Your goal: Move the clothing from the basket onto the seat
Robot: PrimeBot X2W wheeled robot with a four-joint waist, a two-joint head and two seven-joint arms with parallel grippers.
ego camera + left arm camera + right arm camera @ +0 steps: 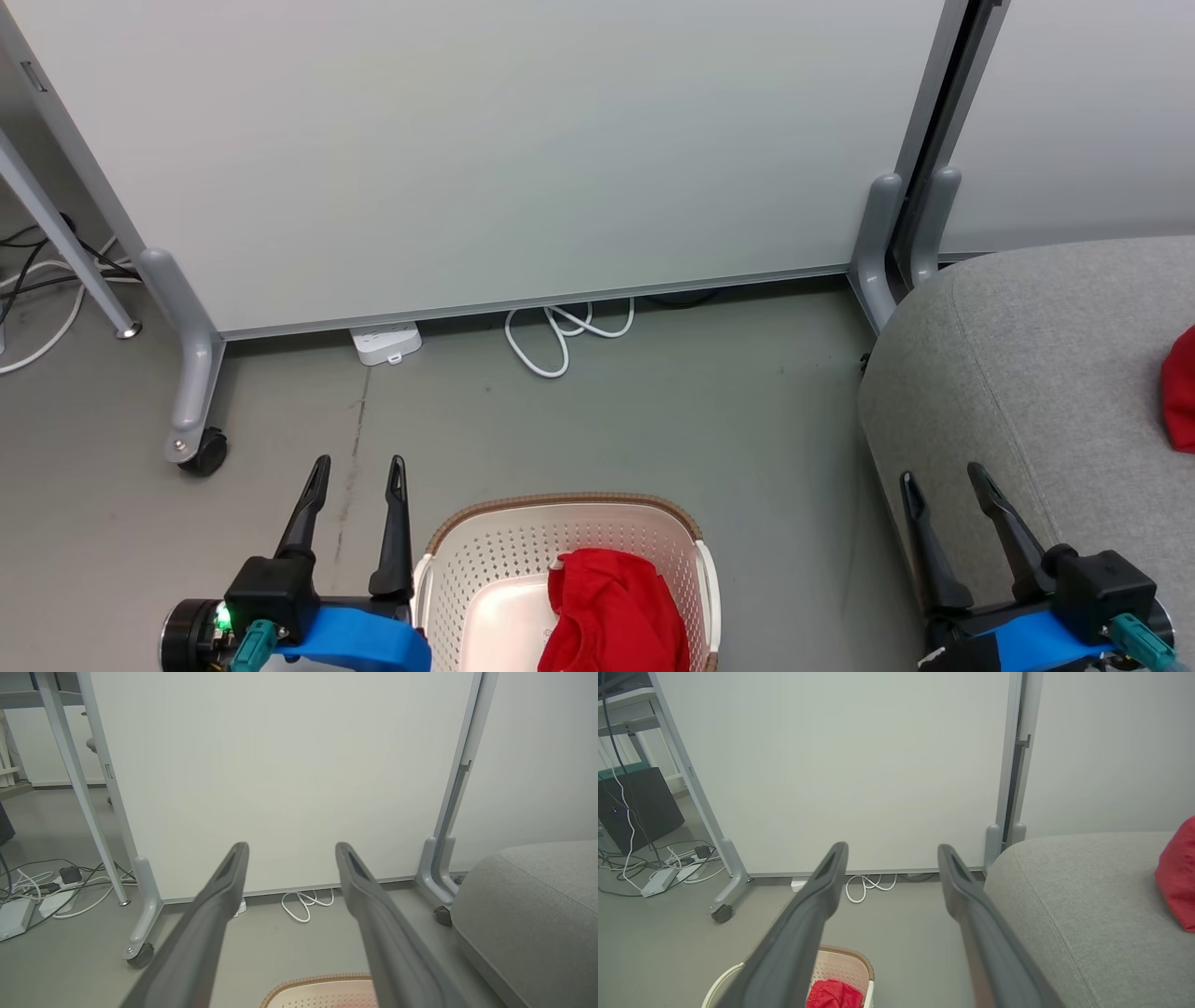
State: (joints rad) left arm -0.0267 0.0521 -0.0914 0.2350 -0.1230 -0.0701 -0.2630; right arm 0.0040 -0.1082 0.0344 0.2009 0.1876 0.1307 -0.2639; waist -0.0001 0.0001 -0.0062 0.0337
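Red clothing [833,995] lies in basket [853,953] and on seat [1064,914]; right claw [892,850] spread, empty.

Basket [523,549] cropped by bottom edge, red garment [1182,392] on seat [1027,373] cropped at right

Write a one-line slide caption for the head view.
Open left claw beside the basket holding a red garment; open right claw by the seat, where a second red garment lies.

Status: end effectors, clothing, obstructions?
Left end effector open, empty, left of basket. Right end effector open, empty, at seat edge. Red garment in basket; another red piece on seat. No obstruction seen.
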